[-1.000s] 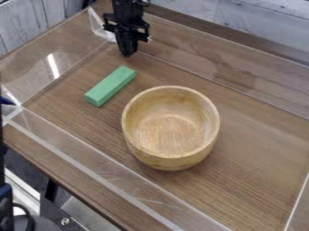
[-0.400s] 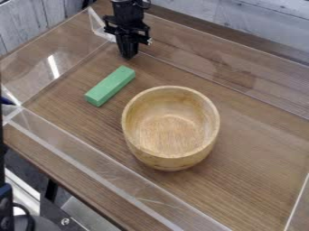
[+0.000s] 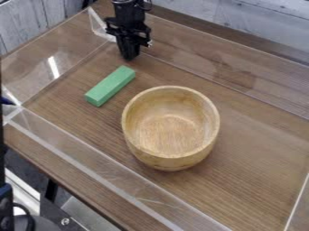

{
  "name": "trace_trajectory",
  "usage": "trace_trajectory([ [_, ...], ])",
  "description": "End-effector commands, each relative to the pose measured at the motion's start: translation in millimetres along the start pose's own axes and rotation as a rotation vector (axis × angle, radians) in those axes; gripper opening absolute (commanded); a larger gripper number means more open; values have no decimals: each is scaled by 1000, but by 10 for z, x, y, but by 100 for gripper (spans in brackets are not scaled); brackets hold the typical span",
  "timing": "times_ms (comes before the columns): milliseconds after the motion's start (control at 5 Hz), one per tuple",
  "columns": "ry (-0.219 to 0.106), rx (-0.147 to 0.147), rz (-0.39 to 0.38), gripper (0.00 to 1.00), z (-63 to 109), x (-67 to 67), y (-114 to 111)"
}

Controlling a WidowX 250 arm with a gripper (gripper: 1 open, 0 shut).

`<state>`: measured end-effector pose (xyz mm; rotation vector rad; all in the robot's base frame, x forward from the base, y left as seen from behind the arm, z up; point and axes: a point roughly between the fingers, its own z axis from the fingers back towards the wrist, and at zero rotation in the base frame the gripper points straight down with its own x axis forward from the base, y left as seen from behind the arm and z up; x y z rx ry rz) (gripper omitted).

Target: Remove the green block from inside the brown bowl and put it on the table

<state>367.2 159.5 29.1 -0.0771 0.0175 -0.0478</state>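
Green block (image 3: pixel 110 86): flat bar lying on the table (image 3: pixel 241 99), outside and up-left of the bowl, apart from it.
Brown bowl (image 3: pixel 172 126): upright, hollow bare.
Gripper (image 3: pixel 129 50): black, pointing down beyond the block's far end, holding nothing; jaw gap too small to tell.
Writing: none readable.
Acrylic walls (image 3: pixel 54 63): low, clear, bordering the tabletop.
Open room: broad right of the bowl.

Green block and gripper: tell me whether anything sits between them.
Nothing visible does. The green block lies flat on the table, outside the bowl, with bare wood between it and the gripper.
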Motion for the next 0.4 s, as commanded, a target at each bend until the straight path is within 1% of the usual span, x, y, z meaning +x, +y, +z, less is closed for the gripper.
trace_trajectory([
  [0,-52,24,-8,0,210,74,-8],
  [200,-53,22,-7,0,215,75,-26],
])
